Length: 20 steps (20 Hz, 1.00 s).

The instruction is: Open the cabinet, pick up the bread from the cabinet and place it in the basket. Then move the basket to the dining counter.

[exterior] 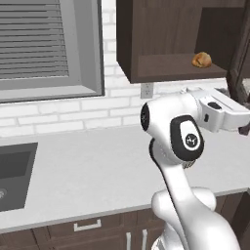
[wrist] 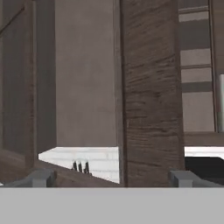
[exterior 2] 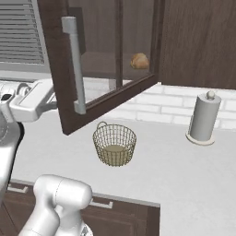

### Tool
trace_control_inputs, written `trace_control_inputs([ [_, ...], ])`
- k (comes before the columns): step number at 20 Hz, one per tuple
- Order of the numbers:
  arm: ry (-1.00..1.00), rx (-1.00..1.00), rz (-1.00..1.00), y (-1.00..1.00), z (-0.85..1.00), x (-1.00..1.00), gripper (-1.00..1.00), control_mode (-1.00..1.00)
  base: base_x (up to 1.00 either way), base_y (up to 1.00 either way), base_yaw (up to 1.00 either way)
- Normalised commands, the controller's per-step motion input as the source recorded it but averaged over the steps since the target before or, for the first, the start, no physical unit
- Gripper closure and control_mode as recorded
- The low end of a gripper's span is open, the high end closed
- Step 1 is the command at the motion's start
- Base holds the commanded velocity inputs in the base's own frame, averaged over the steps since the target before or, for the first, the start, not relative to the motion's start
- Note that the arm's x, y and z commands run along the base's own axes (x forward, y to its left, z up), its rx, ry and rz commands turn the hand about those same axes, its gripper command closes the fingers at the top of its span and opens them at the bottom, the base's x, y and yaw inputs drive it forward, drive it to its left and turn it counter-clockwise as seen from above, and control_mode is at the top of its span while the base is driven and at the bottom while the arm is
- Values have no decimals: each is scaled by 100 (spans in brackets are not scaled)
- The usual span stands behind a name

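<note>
The dark wooden cabinet [exterior: 166, 39] hangs open above the worktop. Its glass door [exterior 2: 115, 99] is swung out toward me, with a long silver handle [exterior 2: 76, 64] on it. The bread [exterior: 201, 60], a small golden roll, lies on the cabinet's lower shelf, and the bread [exterior 2: 139, 61] also shows through the door's glass. Below the door, the wire basket [exterior 2: 115, 144] stands upright on the grey counter with nothing in it. My gripper [wrist: 113, 178] is open, its fingertips [wrist: 41, 177] wide apart, facing the door's wooden frame [wrist: 151, 87] at close range. It holds nothing. The dining counter is out of view.
A paper towel roll [exterior 2: 203, 118] stands on the counter to the right of the basket. A dark sink [exterior: 14, 171] is set into the worktop at far left, under a window with blinds [exterior: 44, 44]. Drawers [exterior: 88, 225] run below the counter edge.
</note>
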Motion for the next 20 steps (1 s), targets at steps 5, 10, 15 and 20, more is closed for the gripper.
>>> trace_control_inputs([
  [5,0,0,-21,-98,0,-6,-100,-100,0,0,0],
  [10,0,2,-10,-100,0,-9,-100,-100,0,0,0],
  [15,0,3,-2,-90,0,0,-100,-100,0,0,0],
  [20,0,8,5,-74,0,8,-100,-100,0,0,0],
])
